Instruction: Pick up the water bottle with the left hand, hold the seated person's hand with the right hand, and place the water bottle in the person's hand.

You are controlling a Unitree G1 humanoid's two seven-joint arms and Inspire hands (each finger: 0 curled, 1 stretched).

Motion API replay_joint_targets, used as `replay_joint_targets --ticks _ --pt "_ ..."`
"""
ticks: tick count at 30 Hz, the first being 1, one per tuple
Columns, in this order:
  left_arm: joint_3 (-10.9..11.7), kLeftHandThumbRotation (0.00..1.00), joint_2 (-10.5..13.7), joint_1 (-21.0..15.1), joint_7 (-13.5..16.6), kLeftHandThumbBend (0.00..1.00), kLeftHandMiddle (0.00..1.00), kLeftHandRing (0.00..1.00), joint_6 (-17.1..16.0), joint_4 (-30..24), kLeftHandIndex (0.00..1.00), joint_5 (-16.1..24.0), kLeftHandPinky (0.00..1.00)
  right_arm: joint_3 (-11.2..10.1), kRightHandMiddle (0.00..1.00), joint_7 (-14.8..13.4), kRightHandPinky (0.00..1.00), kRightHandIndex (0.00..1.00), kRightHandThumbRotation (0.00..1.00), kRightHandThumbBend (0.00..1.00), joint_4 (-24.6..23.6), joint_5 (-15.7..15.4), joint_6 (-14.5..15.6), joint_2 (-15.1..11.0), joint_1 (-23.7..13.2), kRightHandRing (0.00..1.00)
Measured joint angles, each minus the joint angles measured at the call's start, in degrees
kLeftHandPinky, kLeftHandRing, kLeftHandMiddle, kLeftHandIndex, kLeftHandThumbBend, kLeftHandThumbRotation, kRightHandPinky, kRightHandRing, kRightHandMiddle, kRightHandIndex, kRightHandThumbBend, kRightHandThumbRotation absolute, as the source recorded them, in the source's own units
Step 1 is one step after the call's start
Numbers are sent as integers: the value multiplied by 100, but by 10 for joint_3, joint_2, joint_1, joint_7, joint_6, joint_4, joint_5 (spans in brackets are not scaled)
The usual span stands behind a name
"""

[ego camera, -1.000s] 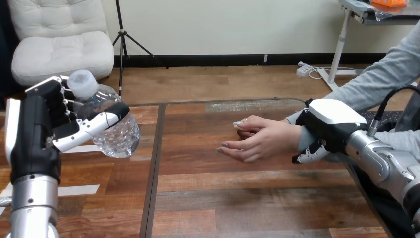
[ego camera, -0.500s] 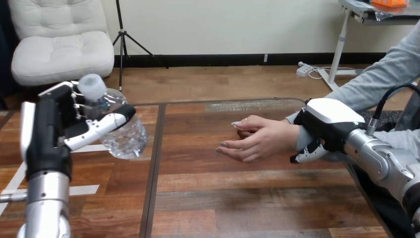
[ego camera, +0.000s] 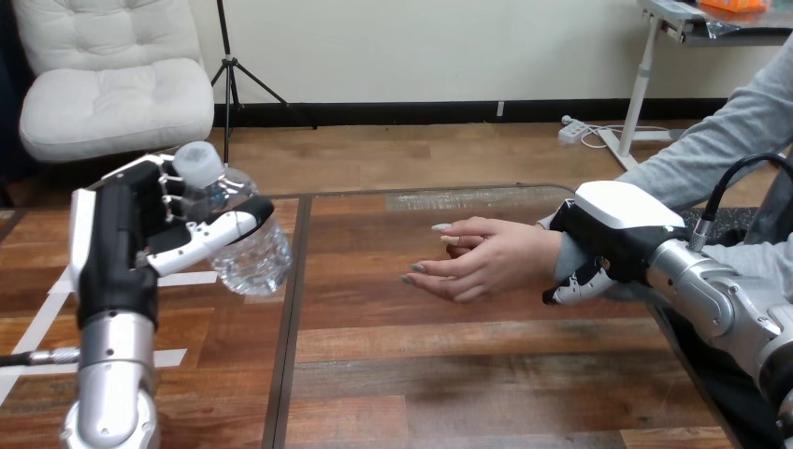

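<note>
Holding the bottle (ego camera: 251,264) clear of the table (ego camera: 449,374), the left hand (ego camera: 117,257) has fingers and thumb clamped round the clear body. The cap (ego camera: 198,161) is uppermost and leans a little toward the view's left. The bottle hangs at the left of the view, above the table's left part, well apart from the person's hand (ego camera: 482,262).

Person's hand: reaches in from the right over the table's middle. The palm is turned down, fingers loosely spread, nothing in it.

Right hand (ego camera: 612,229): set over the person's wrist (ego camera: 550,253), white shell on top, fingertips (ego camera: 569,292) curled in beneath it (thumb hidden, so I cannot tell how firm the clasp is). It reads as a hold on the wrist rather than on the hand itself.

Progress, as judged:
- Pick-up is done.
- The right hand's steadying hold looks in place.
- The hand-over is not yet done.

Left to do:
- Carry the bottle rightward across the gap.
- Lower it into the hand and let the person's fingers close.
- Loosen the left hand.

The bottle looks thin-walled, so a hard squeeze could dent it.
</note>
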Motion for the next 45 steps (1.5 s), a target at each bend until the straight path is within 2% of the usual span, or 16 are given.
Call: replay_joint_targets --ticks 13,26,29,35,45 --pt "-5 0 1 -55 7 69 41 37 -66 120 40 6 32 -3 24 5 13 27 0 63 -2 1 -5 0 0 18" --pt "-8 0 1 -99 25 70 41 37 -102 212 40 18 32 -3 26 11 14 29 0 63 -2 1 -9 1 0 19" --pt "-8 0 1 -108 28 70 41 36 -112 231 41 19 32 -3 27 13 15 34 0 63 -2 2 -10 1 0 20" --pt "-8 0 2 -125 33 71 41 36 -126 264 41 21 32 -3 30 14 17 38 0 63 -2 7 -17 2 0 23" --pt "-12 0 6 -146 39 73 42 37 -145 308 42 38 32 -3 29 14 18 34 0 63 -3 10 -21 4 0 23"
